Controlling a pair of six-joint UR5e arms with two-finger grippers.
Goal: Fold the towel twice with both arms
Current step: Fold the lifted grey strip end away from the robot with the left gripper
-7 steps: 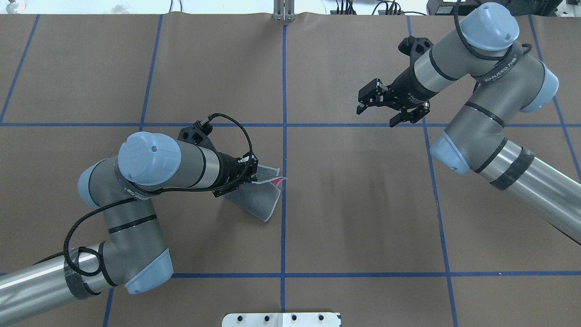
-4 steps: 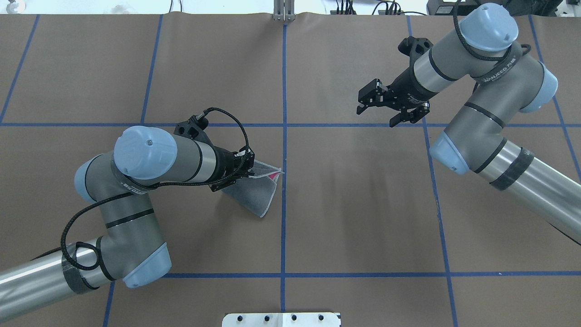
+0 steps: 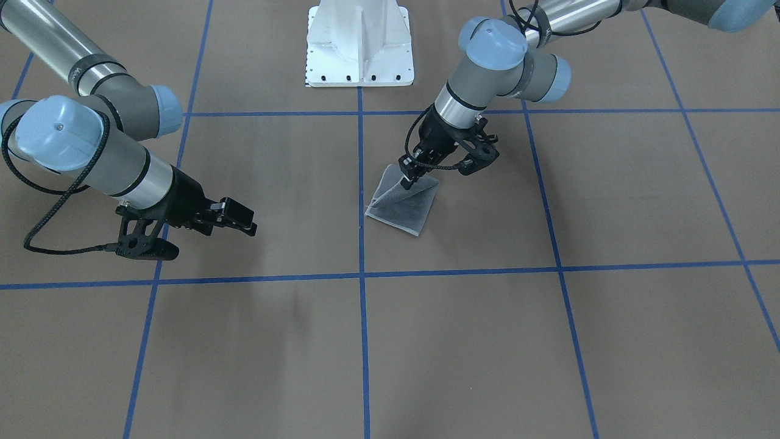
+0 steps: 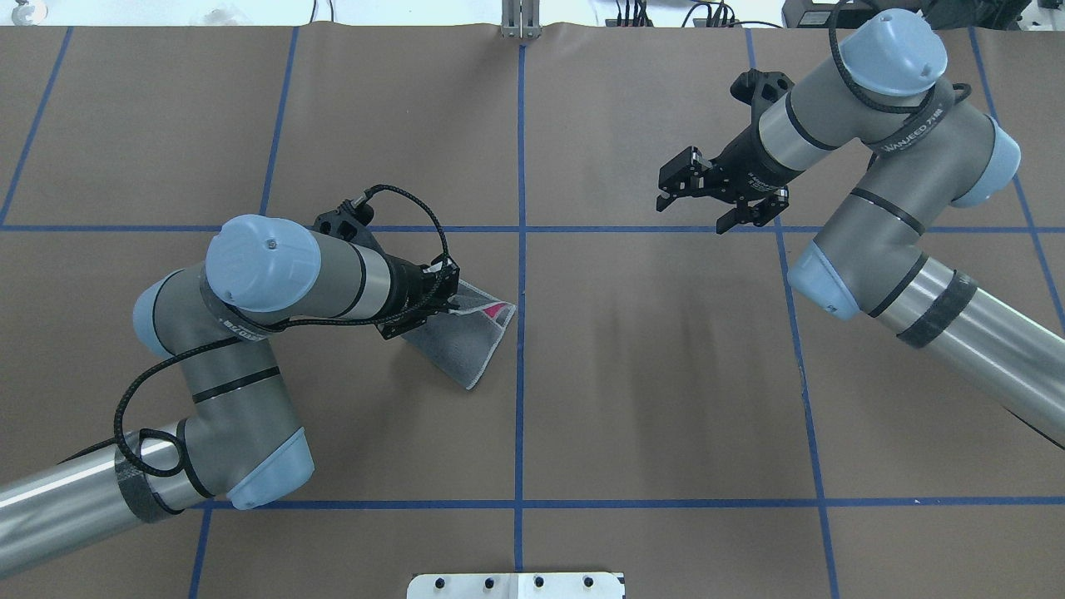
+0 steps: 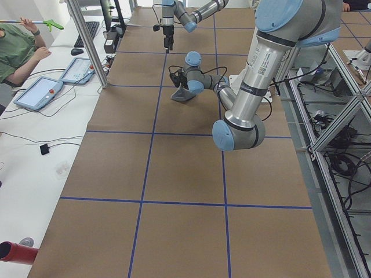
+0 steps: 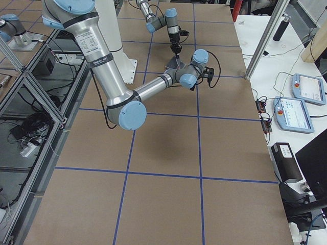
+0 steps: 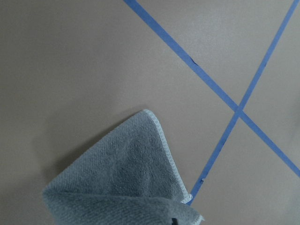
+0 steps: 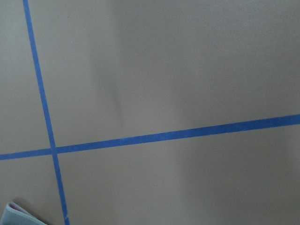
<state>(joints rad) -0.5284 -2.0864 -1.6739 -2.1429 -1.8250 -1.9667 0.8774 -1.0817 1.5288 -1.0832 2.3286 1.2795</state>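
The towel [image 4: 468, 343] lies partly folded left of the centre line, dark grey face up, with a bit of pink [image 4: 500, 312] showing at its far right corner. My left gripper [image 4: 449, 306] is shut on the towel's upper edge and holds that edge raised off the table; it also shows in the front view [image 3: 407, 180] above the towel [image 3: 407, 207]. The left wrist view shows grey cloth [image 7: 126, 183] hanging below. My right gripper [image 4: 691, 213] is open and empty, hovering far right of the towel, also seen in the front view [image 3: 248, 221].
The brown table cover [image 4: 649, 374] carries a grid of blue tape lines [image 4: 520, 416]. The white pedestal base [image 3: 359, 46] stands at the robot's side. An operator, tablets and cables are beyond the table edge in the left exterior view [image 5: 40, 92].
My left gripper has pulled the towel a little to the left and farther from the robot, with the cloth still in its grip. The right gripper has barely moved.
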